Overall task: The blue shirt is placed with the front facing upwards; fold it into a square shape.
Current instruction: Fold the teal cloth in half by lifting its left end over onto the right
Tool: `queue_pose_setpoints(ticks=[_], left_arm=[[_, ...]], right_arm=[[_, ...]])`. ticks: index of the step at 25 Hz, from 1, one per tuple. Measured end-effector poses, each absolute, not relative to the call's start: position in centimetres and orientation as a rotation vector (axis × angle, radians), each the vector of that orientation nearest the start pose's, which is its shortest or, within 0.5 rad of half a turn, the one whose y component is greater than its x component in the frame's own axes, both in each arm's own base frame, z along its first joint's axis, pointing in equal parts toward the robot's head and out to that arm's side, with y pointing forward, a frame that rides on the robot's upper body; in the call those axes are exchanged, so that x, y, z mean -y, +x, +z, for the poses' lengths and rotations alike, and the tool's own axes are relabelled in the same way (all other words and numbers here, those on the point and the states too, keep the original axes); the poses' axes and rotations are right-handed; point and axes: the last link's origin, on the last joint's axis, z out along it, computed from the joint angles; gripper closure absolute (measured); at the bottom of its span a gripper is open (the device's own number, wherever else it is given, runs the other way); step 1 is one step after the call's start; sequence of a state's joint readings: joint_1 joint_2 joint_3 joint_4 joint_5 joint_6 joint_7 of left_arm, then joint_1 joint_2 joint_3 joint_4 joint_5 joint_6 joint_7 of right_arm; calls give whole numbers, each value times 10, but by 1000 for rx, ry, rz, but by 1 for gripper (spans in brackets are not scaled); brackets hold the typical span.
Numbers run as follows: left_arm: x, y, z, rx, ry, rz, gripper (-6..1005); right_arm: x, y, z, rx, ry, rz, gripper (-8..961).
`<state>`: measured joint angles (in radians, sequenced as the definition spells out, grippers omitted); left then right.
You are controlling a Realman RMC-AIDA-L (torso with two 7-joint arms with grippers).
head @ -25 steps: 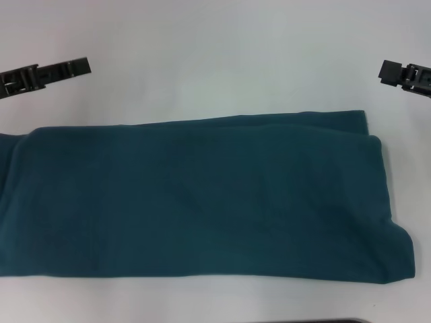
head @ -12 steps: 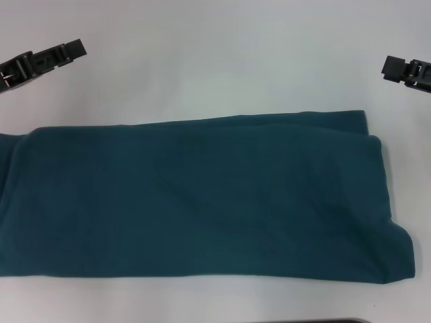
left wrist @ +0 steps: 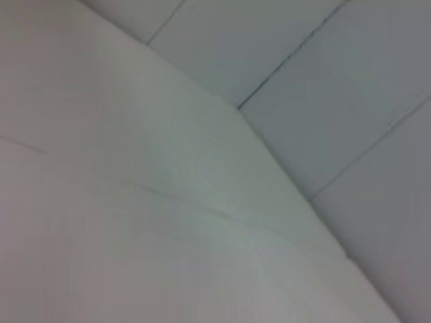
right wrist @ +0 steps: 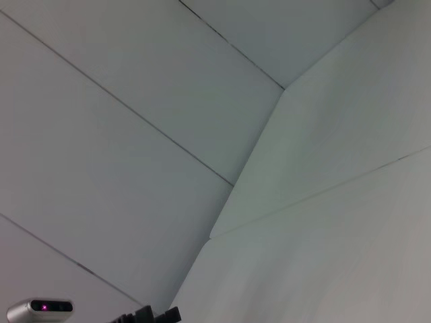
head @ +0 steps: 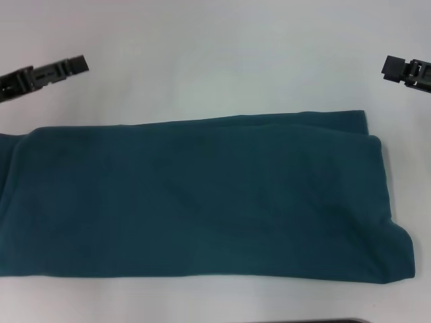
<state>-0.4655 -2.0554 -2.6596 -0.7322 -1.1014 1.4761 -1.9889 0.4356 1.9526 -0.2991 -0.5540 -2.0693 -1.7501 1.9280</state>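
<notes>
Blue shirt (head: 202, 198) is lying flat on the white desk (head: 215, 60) as a long band running side to side, plain teal side up, no print showing. So my read is the lengthwise folds are done and what's left is the crosswise fold that turns the strip into a square. Its right end shows stacked layers with a rounded, slightly puffy corner at the near side, and the left end runs out of the head view, so I can't say how far it goes.

Neither arm is touching the cloth. The left claw (head: 79, 64) sits over bare desk beyond the shirt's far edge, well apart from it. The right claw (head: 389, 66) hangs at the far right, also off the fabric. Only the tips show, and honestly I cannot tell whether either one is spread or pinched; nothing is held in them as far as I can see.

Next move, I'd guess: come down on one end of the band, pinch both corners through all layers, and carry that end over onto the other. The tricky part is probably catching every layer at that puffy right corner so the stack doesn't slide apart.

Surface is smooth and white with a faint crease or two in the left wrist view. Both wrist views mostly show pale panelled walls with thin seams, plus a small grey device (right wrist: 40, 308) with a tiny pink light.
</notes>
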Motion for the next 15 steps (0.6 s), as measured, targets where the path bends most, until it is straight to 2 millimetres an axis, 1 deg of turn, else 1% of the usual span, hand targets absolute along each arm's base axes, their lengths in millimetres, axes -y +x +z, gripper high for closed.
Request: queue_pose_setpoints(ticks=[2, 5, 7, 11, 15], left_arm=[[-334, -312, 54, 1437, -2209, -779, 267], [-333, -322, 67, 1431, -2211, -671, 128], [-329, -331, 77, 1463, -2189, -628, 102], [-320, -345, 94, 1498, -2139, -598, 50], [-311, -359, 107, 1523, -2092, -572, 50]], right_arm=[[-294, 322, 75, -1539, -2252, 1081, 347], [-294, 323, 75, -1543, -2250, 1081, 347], [-294, 323, 75, -1544, -2249, 1082, 346], [-295, 323, 75, -1547, -2243, 1082, 346], [-296, 322, 74, -1546, -2240, 1082, 346]])
